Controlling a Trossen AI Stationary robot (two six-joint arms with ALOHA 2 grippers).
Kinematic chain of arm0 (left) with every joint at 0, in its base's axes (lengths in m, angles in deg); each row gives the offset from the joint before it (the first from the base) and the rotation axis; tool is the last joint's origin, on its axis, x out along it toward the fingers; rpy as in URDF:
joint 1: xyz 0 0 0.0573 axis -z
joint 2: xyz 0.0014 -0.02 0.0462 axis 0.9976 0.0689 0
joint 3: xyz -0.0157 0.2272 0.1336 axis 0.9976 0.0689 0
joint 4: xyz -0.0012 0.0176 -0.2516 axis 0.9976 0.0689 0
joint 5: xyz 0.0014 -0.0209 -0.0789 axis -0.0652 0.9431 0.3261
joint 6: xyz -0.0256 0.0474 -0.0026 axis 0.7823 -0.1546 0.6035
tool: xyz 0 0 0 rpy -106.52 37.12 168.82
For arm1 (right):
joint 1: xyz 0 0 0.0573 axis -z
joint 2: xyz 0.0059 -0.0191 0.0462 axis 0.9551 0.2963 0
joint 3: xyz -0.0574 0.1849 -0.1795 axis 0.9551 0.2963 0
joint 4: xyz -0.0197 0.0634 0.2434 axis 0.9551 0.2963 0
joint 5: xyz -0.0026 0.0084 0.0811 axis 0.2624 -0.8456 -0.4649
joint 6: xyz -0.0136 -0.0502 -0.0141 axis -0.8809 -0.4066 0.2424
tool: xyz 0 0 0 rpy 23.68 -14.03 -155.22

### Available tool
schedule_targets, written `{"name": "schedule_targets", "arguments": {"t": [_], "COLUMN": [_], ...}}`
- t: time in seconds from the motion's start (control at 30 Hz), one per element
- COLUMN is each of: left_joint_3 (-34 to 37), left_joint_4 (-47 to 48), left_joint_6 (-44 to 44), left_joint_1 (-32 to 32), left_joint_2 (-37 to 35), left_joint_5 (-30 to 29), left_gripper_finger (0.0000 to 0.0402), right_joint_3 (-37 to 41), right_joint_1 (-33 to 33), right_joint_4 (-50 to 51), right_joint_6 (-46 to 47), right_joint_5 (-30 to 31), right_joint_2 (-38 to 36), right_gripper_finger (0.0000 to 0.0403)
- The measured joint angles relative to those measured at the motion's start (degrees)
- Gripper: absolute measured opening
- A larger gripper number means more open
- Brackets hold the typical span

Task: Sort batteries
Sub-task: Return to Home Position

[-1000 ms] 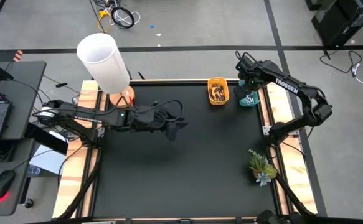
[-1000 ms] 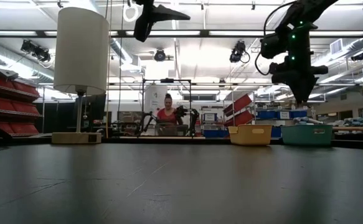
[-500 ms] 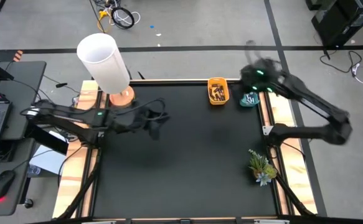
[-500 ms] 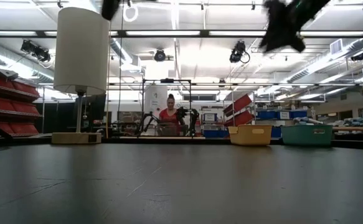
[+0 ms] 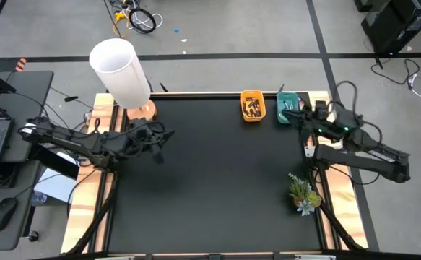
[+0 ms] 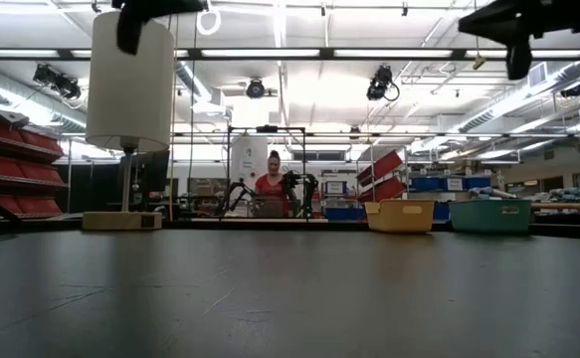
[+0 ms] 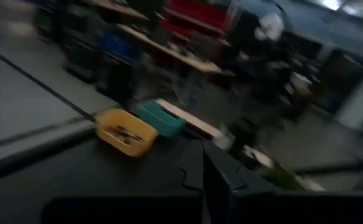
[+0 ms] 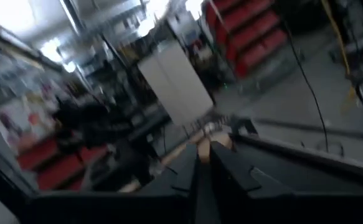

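Left tool (image 5: 157, 138) at ten o'clock, right tool (image 5: 289, 113) at two (both closed, empty); batteries (image 5: 253, 109) in yellow tray (image 5: 243, 106).

No readable text or labels

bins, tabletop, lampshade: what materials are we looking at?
Yellow bin and teal bin: opaque, evenly coloured, smooth walls, so likely moulded plastic. Tabletop: matte black with a faint sheen, perhaps a rubber or vinyl mat; the look leaves it open. Lampshade: plain white matte cylinder, probably fabric or paper.
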State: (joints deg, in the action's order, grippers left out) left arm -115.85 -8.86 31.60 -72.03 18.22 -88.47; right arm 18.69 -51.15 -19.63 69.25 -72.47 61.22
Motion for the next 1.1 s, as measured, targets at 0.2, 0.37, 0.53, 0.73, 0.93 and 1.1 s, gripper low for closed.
{"name": "schedule_targets", "arguments": {"t": [0.2, 0.37, 0.53, 0.73, 0.93, 1.1], "left_joint_3": [5.4, 8.6, 13.7, 19.5, 24.3, 30.4], "left_joint_4": [0.0, 1.5, 0.4, -5.7, -17.2, -27.5], "left_joint_6": [0.1, 0.5, 0.9, -1.1, -8.3, -9.8], "left_joint_1": [1.2, 1.5, 1.3, -0.2, -2.6, -6.7], "left_joint_2": [-7.7, -14.8, -20.8, -24.8, -25.2, -25.2], "left_joint_5": [-10.8, -10.8, -8.9, -8.1, -6.2, -2.4], "left_gripper_finger": [0.0012, 0.0005, 0.0003, 0.0002, 0.0001, 0.0001], "right_joint_3": [3.7, 5.1, 5.8, 14.0, 29.7, 29.6], "right_joint_1": [-1.0, -1.0, -1.0, -1.0, -0.8, 1.2], "right_joint_4": [-1.8, -1.8, -2.6, -15.1, -46.2, -43.4], "right_joint_6": [-2.7, -4.2, -6.2, -4.8, -6.6, -12.4], "right_joint_5": [3.7, 6.8, 6.0, 5.4, 7.1, 9.0], "right_joint_2": [-9.9, -18.3, -17.4, -18.1, -18.2, -17.6], "right_gripper_finger": [0.0008, 0.0009, 0.0004, 0.0002, 0.0002, 0.0002]}}
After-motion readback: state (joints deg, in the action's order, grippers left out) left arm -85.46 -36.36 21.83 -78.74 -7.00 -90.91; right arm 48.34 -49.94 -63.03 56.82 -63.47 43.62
